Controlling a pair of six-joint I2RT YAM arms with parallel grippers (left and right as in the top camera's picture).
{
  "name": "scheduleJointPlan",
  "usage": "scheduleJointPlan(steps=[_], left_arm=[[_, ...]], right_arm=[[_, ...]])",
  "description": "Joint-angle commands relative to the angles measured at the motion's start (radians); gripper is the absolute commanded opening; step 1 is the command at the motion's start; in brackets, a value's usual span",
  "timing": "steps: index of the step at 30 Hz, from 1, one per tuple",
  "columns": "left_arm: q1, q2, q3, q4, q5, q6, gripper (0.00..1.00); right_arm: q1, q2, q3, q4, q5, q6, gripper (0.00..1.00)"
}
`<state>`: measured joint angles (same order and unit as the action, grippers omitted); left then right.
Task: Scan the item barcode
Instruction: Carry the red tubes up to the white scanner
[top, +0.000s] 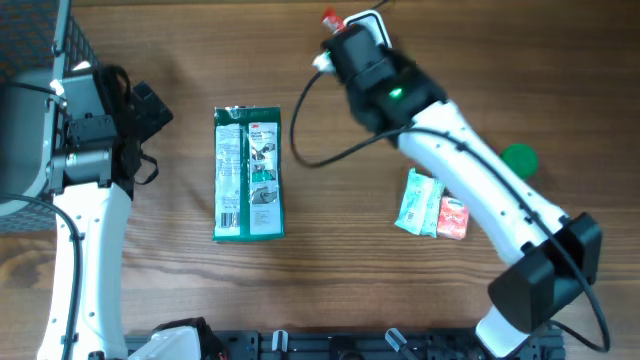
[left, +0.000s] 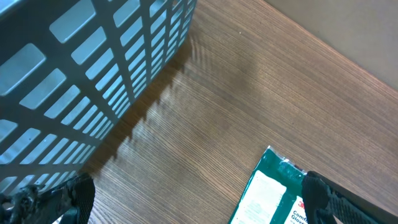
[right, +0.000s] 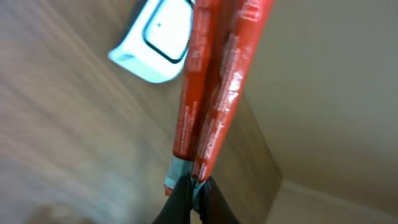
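The right claw (right: 191, 190) is pinching shut on the lower end of a red packet (right: 211, 93) and is holding it up at the top centre of the overhead frame. In the right wrist view the packet is stretching away from the fingers toward a white box (right: 155, 37) with a dark-rimmed window, probably the scanner, at the upper left of that frame. The packet is blurred, so no barcode is showing. This looks like the presenting step. The next move is calling for the packet's coded face to be turned toward that window and held steady. The left claw (top: 155, 135) is sitting wide apart and empty at the left of the frame, beside a gray basket (left: 74, 74). A green package (top: 248, 172) is lying flat on the table (top: 330, 260) left of centre. Two small packets (top: 430, 205) are resting under the right arm, with a green round thing (top: 520, 158) just beyond it.
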<state>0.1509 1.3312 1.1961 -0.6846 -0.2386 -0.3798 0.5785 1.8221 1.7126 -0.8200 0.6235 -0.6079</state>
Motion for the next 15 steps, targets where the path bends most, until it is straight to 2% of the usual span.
scheduleJointPlan(steps=[1,6,15], left_arm=[[0.004,-0.001,0.003,0.003,-0.005,0.009,1.00],[0.004,-0.001,0.003,0.003,-0.005,0.009,1.00],[0.004,-0.001,0.004,0.003,-0.005,0.009,1.00]], right_arm=[[-0.088,-0.003,0.014,0.045,-0.137,-0.135,0.04],[-0.161,0.043,0.013,0.181,-0.129,-0.182,0.04],[-0.180,0.224,0.013,0.500,0.051,-0.454,0.04]])
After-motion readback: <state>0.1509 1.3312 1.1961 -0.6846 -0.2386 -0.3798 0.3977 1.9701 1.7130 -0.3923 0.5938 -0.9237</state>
